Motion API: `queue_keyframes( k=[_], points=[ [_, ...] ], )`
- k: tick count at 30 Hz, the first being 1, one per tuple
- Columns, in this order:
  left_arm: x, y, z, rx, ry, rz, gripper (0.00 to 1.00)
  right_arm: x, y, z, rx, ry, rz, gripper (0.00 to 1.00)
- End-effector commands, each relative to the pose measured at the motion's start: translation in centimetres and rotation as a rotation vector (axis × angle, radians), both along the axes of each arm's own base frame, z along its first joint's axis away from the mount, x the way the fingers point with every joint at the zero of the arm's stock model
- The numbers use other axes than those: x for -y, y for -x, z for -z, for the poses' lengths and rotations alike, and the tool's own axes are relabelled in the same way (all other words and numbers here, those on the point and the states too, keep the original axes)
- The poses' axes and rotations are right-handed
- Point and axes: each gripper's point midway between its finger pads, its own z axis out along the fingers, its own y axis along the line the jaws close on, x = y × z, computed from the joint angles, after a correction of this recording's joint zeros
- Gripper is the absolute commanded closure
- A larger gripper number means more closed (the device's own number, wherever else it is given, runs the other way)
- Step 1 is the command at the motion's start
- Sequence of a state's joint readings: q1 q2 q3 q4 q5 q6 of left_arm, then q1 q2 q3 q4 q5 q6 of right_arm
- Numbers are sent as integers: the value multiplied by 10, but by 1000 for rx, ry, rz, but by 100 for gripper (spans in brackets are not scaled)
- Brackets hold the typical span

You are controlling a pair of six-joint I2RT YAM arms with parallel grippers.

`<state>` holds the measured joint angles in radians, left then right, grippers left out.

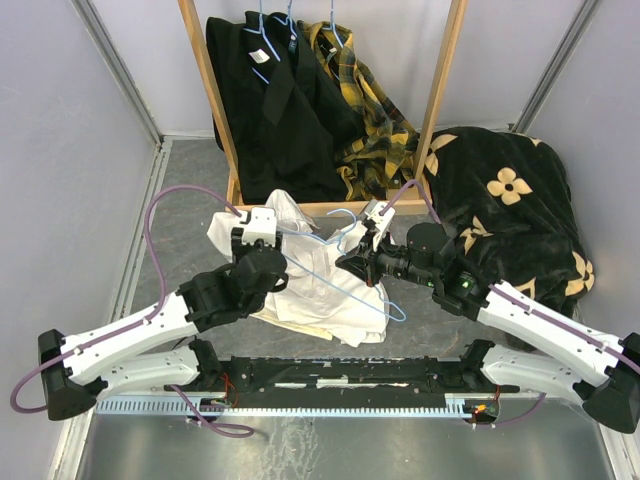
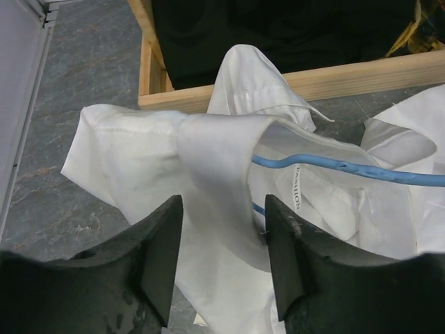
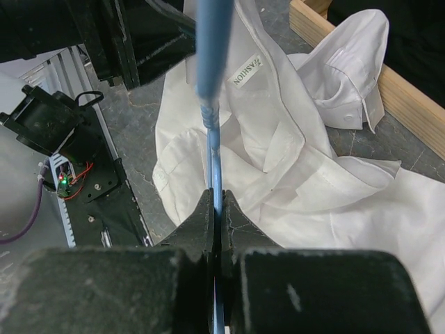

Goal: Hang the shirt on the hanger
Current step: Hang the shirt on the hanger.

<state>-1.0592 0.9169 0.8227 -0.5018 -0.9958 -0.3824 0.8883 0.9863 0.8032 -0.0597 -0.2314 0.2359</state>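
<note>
Right pincer [image 3: 217,207]: clamping fully closed on the hanger [image 3: 208,62] wire. Left pincer [image 2: 222,209]: standing part-open, straddling a fold of the shirt [image 2: 132,146] by the collar. Shirt: lying crumpled on the tabletop [image 1: 190,225] against the wooden rack [image 2: 361,75], taking the hanger wire in under the collar.

The left arm [image 1: 130,335] and right arm [image 1: 540,315] have white shells over black joints, and each trails a purple cable [image 1: 148,228]. The left tool [image 2: 222,209] and right tool [image 3: 217,209] have thick matte-black fingers [image 2: 156,264]. A white block [image 1: 258,225] tops each wrist.
</note>
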Motion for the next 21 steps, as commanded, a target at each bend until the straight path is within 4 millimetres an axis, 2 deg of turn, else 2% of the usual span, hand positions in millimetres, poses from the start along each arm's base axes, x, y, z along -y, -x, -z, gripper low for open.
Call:
queue_keyframes(
  k=[1, 4, 6, 12, 13, 16, 21],
  points=[
    [-7, -5, -24, 65, 94, -77, 58, -4, 0, -29, 59, -91, -6, 100],
    [-4, -4, -32, 66, 113, -47, 87, -4, -2, -27, 55, -93, 0, 100],
    [1, -3, -39, 65, 136, -17, 97, -5, -3, -26, 49, -97, 3, 100],
    [26, 8, -59, 21, 215, 148, 97, -17, -4, -31, 13, -127, -15, 100],
    [35, 12, -70, 1, 231, 209, 97, -22, -6, -32, 6, -135, -19, 100],
    [49, 17, -76, -41, 234, 275, 97, -25, -8, -35, 10, -149, -23, 100],
    [87, 29, -82, -133, 264, 432, 97, -28, -14, -45, 27, -208, 4, 100]
  ],
)
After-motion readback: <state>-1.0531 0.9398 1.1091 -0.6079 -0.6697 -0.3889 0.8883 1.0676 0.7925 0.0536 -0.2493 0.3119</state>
